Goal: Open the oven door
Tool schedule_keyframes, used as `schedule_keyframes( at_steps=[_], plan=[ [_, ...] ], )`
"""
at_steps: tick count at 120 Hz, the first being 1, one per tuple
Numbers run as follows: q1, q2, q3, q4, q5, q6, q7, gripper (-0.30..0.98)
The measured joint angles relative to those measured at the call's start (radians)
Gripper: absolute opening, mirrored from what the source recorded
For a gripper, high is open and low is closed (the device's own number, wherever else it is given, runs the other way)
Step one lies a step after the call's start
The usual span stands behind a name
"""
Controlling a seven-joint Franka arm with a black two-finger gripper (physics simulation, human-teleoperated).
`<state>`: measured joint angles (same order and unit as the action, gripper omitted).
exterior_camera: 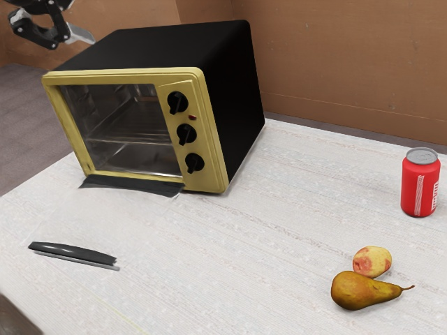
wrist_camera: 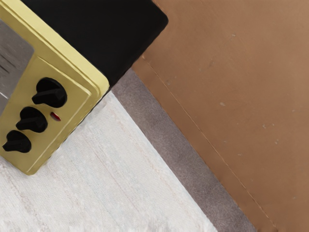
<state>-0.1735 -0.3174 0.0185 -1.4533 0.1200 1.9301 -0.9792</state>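
The oven [exterior_camera: 157, 59], black with a yellow front, stands tilted in the exterior view, its glassy front area [exterior_camera: 126, 129] showing a wire rack behind. A dark strip [exterior_camera: 133, 184] runs along its lower front edge. Apart from it, out in front, a black handle [exterior_camera: 73, 252] lies low over the table; any door panel between strip and handle is too faint to make out. My gripper [exterior_camera: 35, 31] is at the exterior view's upper left, beyond the oven's top and partly cut off, away from the handle. The wrist view catches the oven's yellow control panel [wrist_camera: 67, 99] and black side.
On the white table [exterior_camera: 244, 258], a red can [exterior_camera: 420, 185] stands at the exterior view's right. A peach [exterior_camera: 372, 261] and a pear [exterior_camera: 360, 290] lie nearer the camera. Brown wall [exterior_camera: 335, 63] rises behind the table. Three black knobs [exterior_camera: 186, 133] are on the oven front.
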Motion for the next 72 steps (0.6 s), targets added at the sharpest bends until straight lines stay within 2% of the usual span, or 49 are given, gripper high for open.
schedule_keyframes(
  at_steps=[6,15,32,53,72],
  plan=[
    [-0.123,0.035,0.035,-0.019,0.020,-0.107,-0.002,0.68],
    [-0.178,0.043,0.021,-0.137,0.022,-0.205,-0.005,0.68],
    [-0.149,0.068,0.017,-0.218,-0.003,-0.289,-0.006,0.69],
    [-0.042,0.102,0.031,-0.227,0.038,-0.301,0.053,0.69],
    [0.003,0.104,0.074,-0.235,-0.073,-0.287,0.074,0.69]
  ],
)
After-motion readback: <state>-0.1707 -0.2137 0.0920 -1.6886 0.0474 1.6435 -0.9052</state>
